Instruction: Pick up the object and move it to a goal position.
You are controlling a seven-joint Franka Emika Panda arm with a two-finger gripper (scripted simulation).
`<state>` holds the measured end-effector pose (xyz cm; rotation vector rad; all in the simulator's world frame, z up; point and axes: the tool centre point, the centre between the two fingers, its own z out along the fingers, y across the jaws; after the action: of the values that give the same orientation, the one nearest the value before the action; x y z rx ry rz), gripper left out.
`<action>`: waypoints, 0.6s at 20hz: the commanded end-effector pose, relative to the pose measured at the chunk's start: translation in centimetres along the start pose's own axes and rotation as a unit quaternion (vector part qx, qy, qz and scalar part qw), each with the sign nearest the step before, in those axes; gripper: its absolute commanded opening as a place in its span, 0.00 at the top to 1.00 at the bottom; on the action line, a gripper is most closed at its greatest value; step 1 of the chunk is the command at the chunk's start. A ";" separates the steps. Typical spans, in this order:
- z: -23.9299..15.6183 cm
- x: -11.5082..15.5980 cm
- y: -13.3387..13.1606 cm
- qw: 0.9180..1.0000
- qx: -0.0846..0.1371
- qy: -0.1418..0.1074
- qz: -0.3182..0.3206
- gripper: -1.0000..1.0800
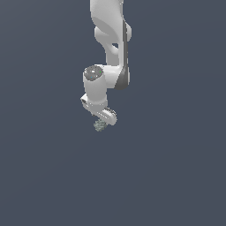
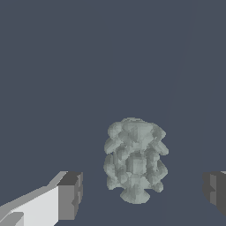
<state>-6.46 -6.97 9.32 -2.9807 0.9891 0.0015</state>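
Arm: you see the white Panda arm [image 1: 109, 39] reaching down from the top of the exterior view, its wrist bent so the pincer hangs at the low end
Pincer: your pincer [image 1: 102, 120] points downward in the exterior view; its jaws stand wide apart, and nothing is clamped between them
Fingers: in the wrist view you have one finger [image 2: 66, 196] with a dark grey pad on a white body at one side, and the dark pad of the other at the far edge of that picture, only partly in frame
Object: the object [image 2: 134, 160] is a small, lumpy, roundish clump, mottled grey-green and whitish, with a narrower nub at one end
Object relative to pincer: it lies in the open gap between the two fingers, clear of both pads; in the wrist view it sits nearer the middle than either pad
Object in exterior view: you find the object [image 1: 99, 126] just below the pincer's tip, close to it and far smaller than the pincer
Contact: you cannot tell from either view whether the fingertips reach down to the object's level
Surface: plain dark blue-grey ground [image 1: 176, 176] fills both views, with no edge showing
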 end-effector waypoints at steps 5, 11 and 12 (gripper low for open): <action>0.2 -0.1 0.3 1.000 0.000 0.000 0.009 0.04; 1.8 -0.1 0.3 1.000 0.000 0.000 0.010 0.04; 2.3 -0.1 0.3 1.000 0.000 0.000 0.010 0.04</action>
<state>-6.70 -7.16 7.69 -2.9720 1.0173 -0.0008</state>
